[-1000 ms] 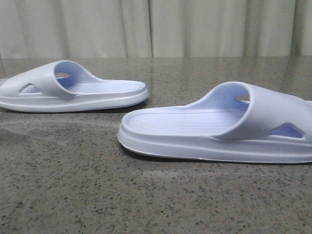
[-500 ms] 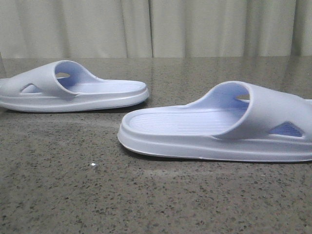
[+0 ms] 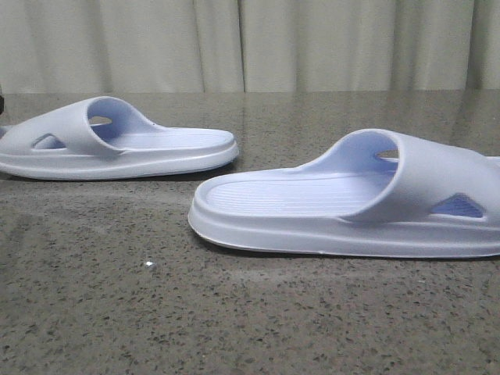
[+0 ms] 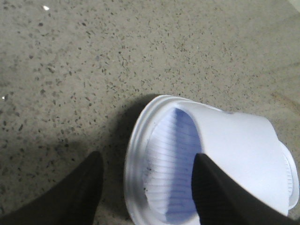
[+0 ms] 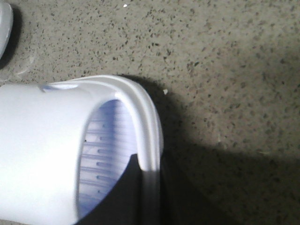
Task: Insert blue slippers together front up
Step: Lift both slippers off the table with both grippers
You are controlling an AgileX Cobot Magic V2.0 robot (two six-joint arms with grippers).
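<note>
Two pale blue slippers lie on the speckled table. The left slipper [image 3: 117,148] is farther back. The right slipper [image 3: 351,211] is nearer. Only the dark tip of one gripper shows in the front view, at the left edge. In the left wrist view my left gripper [image 4: 147,158] is open and straddles the left slipper's [image 4: 243,145] rim, with one finger [image 4: 89,187] over the table and the other over the footbed. In the right wrist view my right gripper [image 5: 150,164] pinches the right slipper's [image 5: 42,140] rim at the toe end. One finger [image 5: 124,192] is inside against the rim. The other is lost in dark shadow outside it.
The dark speckled stone table [image 3: 250,312] runs back to a pale curtain [image 3: 250,43]. The end of the other slipper [image 5: 3,28] shows in a corner of the right wrist view. A small white speck [image 3: 148,265] lies on the table.
The right slipper has shifted very slightly. A small white speck has appeared on the table in front of the slippers. The left slipper has not moved.
</note>
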